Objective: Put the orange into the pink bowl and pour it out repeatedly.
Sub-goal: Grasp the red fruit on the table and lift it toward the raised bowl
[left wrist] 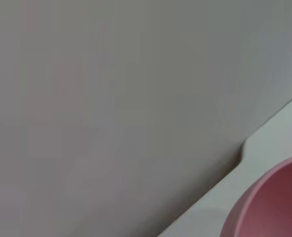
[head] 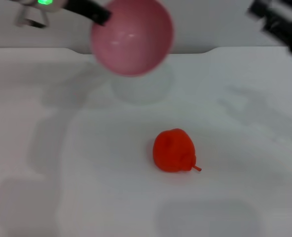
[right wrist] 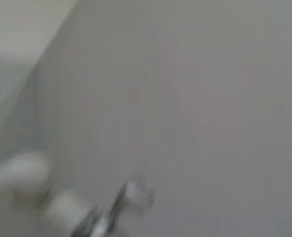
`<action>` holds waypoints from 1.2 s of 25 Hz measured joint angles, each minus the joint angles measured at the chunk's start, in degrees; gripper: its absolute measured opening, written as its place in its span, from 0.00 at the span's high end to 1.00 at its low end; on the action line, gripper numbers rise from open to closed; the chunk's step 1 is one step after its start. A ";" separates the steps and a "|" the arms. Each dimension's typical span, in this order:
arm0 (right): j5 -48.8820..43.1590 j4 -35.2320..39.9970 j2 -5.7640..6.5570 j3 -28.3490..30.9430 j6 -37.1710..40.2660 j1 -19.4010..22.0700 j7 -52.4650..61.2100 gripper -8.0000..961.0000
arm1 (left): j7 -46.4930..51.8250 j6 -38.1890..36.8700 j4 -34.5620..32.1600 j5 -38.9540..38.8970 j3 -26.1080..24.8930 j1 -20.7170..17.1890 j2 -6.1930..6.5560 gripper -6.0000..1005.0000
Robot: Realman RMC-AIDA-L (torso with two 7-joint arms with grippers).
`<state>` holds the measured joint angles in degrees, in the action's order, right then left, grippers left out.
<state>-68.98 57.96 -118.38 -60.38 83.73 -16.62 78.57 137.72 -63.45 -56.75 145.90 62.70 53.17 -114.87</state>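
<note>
**Bowl up in the air, orange on the table**

Left gripper [head: 100, 16] is clamped on the pink bowl's [head: 132, 37] rim, holding it tipped at the far side. The orange [head: 173, 150] sits on the white table [head: 62, 148], nearer. Right gripper [head: 279, 22] is far right, can't tell its state.

Left hand [head: 99, 16]: fingers merge with the pink bowl [head: 132, 35] rim; grip closed. Right hand [head: 276, 22]: cropped at the head view's corner, fingers unseen. Left wrist view cuts the bowl at its corner. Right wrist view: shapes unidentifiable.
</note>
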 joint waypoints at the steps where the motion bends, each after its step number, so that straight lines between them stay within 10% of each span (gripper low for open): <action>1: -3.82 2.10 0.00 0.01 -0.72 -0.29 3.45 0.46 | -0.01 -1.88 -0.30 0.99 -2.02 -0.40 1.17 0.96; 11: -52.17 23.32 -0.01 -3.53 3.31 -11.94 46.73 0.46 | 0.44 -5.35 -0.71 6.75 -9.24 -3.64 4.24 0.96; 30: -58.26 5.06 -0.54 -15.66 -5.82 -19.63 50.46 0.46 | 0.41 -7.07 -3.16 7.00 -8.29 -3.48 2.13 0.96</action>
<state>-127.24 63.02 -118.92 -76.04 77.91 -36.25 129.02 138.13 -70.52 -59.91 152.90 54.41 49.69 -112.74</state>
